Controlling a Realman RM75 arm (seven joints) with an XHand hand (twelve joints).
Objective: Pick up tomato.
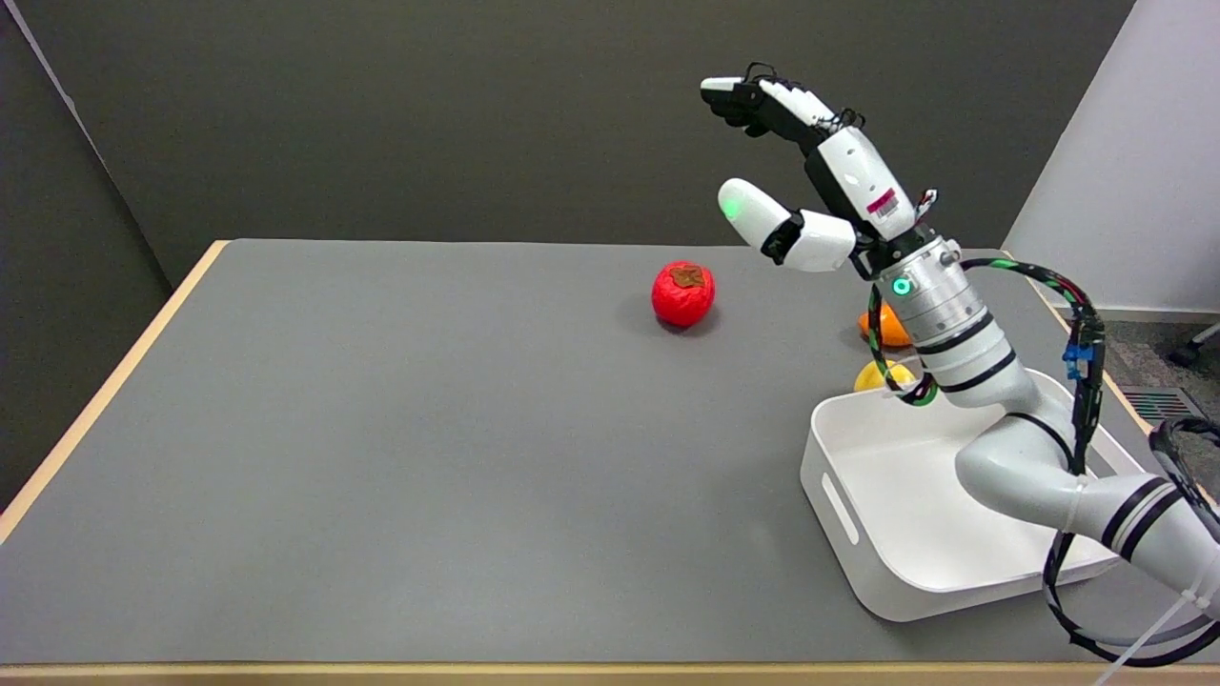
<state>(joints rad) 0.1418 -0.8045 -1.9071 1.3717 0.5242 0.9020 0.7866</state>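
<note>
— One red tomato point(682, 293) sits on the grey table point(381, 457), a little above and right of the frame's centre. Is anything touching it?

— No. It stands alone, stem side up, with its shadow under it.

— Where is the right hand point(810, 162)?

— In the upper right of the frame, raised in the air above and to the right of the tomato, well apart from it. Its fingers point(739, 95) stretch out toward the left, the thumb spread below them, and nothing is in its grasp.

— What else is there?

— At the lower right lies a white tray point(858, 534), with the arm passing over it. Just beyond the tray's far rim are a yellow fruit point(875, 377) and an orange fruit point(888, 329), both partly hidden by the arm.
</note>
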